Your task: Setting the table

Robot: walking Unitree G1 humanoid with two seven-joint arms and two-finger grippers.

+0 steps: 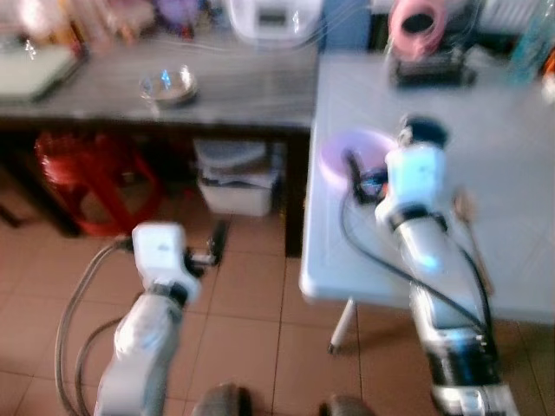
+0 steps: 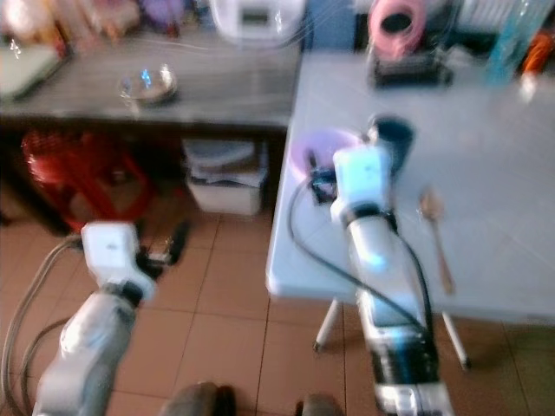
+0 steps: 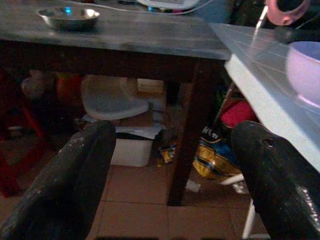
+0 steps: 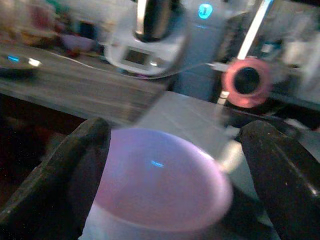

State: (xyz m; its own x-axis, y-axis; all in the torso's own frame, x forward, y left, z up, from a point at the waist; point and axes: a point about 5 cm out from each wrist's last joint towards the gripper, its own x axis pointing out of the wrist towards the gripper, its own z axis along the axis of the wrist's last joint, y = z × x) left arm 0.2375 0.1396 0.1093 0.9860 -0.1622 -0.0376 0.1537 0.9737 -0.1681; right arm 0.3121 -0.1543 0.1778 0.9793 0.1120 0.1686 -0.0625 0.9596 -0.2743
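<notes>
A smooth, pale grey folding table with a rounded near-left corner is seen on the right, standing on white tube legs over a floor of reddish-brown square tiles. A round, pale purple plastic bowl is set on the table close to its left edge. Just right of the bowl a dark blue cup-like object is seen, blurred. A spoon with a light bowl and a long slender handle lies on the table to the right of the right arm, apart from it.

The right gripper is held at the purple bowl, its two black fingers spread wide; whether the fingers touch the bowl's wall cannot be told. The left gripper is held at about table height over the tiles, left of the table, with its matte black fingers wide apart and nothing between them.

A long, dark, wood-grained counter runs along the far left, meeting the grey table's left edge. A shiny round metal bowl rests on it, and a white rounded appliance stands at its far side. A red plastic stool and a white lidded bin are seen under the counter. Open tiled floor lies between the left arm and the table's edge.
</notes>
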